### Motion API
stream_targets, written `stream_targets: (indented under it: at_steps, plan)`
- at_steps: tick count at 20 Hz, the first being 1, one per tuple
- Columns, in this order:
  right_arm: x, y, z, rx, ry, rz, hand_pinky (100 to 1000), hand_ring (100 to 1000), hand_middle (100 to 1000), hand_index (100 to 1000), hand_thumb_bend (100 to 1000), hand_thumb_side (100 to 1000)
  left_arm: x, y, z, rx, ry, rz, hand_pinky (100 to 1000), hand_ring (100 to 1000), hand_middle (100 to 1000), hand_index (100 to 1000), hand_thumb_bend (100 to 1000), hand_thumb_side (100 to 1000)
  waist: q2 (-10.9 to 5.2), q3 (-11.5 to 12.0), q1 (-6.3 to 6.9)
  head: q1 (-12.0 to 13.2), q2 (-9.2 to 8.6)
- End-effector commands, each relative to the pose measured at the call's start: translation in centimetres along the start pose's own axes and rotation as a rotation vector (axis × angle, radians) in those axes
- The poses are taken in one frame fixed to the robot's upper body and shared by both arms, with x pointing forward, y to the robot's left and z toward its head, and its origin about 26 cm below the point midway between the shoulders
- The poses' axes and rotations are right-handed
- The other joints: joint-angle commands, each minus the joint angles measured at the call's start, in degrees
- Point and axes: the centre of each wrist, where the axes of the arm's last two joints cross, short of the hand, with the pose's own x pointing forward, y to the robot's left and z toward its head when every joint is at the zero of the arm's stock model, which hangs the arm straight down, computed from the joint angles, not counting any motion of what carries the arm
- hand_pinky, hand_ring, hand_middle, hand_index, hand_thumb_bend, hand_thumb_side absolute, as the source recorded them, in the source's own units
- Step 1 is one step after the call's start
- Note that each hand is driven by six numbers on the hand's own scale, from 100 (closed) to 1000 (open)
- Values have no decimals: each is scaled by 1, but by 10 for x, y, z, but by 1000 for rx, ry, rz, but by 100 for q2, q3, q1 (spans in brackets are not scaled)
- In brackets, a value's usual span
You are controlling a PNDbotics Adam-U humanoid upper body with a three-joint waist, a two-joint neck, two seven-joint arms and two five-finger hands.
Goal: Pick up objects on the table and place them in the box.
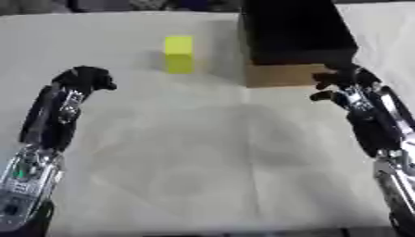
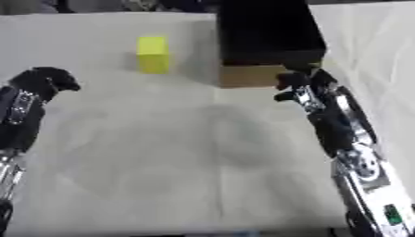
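A yellow block (image 1: 179, 54) stands upright on the pale table (image 1: 203, 152), towards the back and left of centre. To its right sits the box (image 1: 296, 41), dark inside with a brown cardboard front wall. My left hand (image 1: 85, 78) hovers at the left, well short of the block, fingers curled and holding nothing. At the right my right hand (image 1: 340, 81) is just beside the box's front right corner, its fingers curled too, nothing in them.
The table's cloth covering shows a seam line (image 1: 253, 152) running front to back. A broad stretch of bare table lies between the two arms. The table's front edge (image 1: 203, 231) is at the bottom.
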Motion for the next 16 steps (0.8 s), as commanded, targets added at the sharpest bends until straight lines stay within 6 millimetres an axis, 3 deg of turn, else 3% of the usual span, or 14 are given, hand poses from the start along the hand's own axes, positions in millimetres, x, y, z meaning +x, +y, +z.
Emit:
stream_targets:
  at_steps: [1,16]
  plan:
    - [9,-2,-2,0,-29,8,647,833,548,819,100,608,7,2,-3,-3,-26,-2,780,630,588,689,329,758,-103,3,-8,22,-43]
    - [9,-2,-2,-1,-29,8,647,833,549,819,100,607,8,4,-4,-9,-30,-13,782,633,590,691,334,749,-100,6,-10,20,-41]
